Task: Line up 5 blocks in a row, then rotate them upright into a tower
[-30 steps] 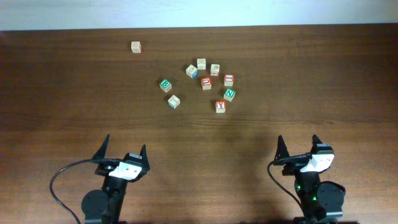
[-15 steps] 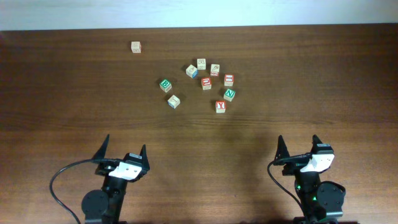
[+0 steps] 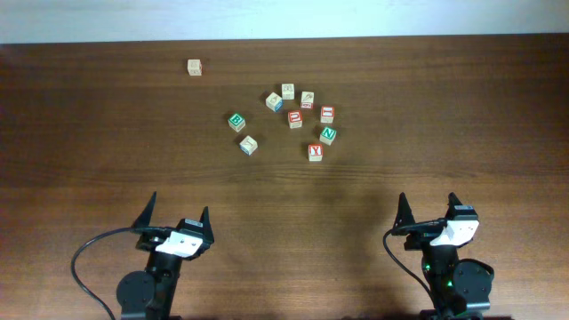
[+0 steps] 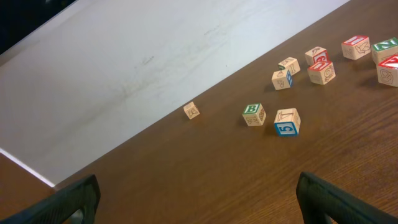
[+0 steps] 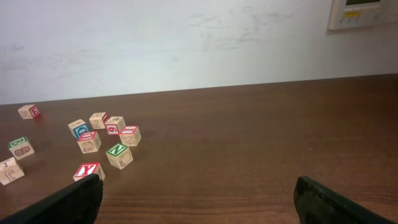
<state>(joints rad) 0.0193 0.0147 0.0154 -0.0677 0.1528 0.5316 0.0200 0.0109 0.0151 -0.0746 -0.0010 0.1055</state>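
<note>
Ahead of both grippers, toward the far side of the dark wooden table, small light-wood alphabet cubes lie in a loose cluster. The red Y cube and green N cube sit nearest the right gripper, ahead and inward of it. Just beyond them are a red-lettered cube, a second red-lettered cube and a blue-marked cube. The green B cube is ahead and inward of the left gripper, and the plain pale cube is far ahead, alone.

Both grippers hang at the near edge, jaws spread wide, holding nothing and well apart from every block. This looks like a ready posture. No rotation appears begun. The cubes rest flat and apart, likely leaving room for fingers to straddle one.
</note>
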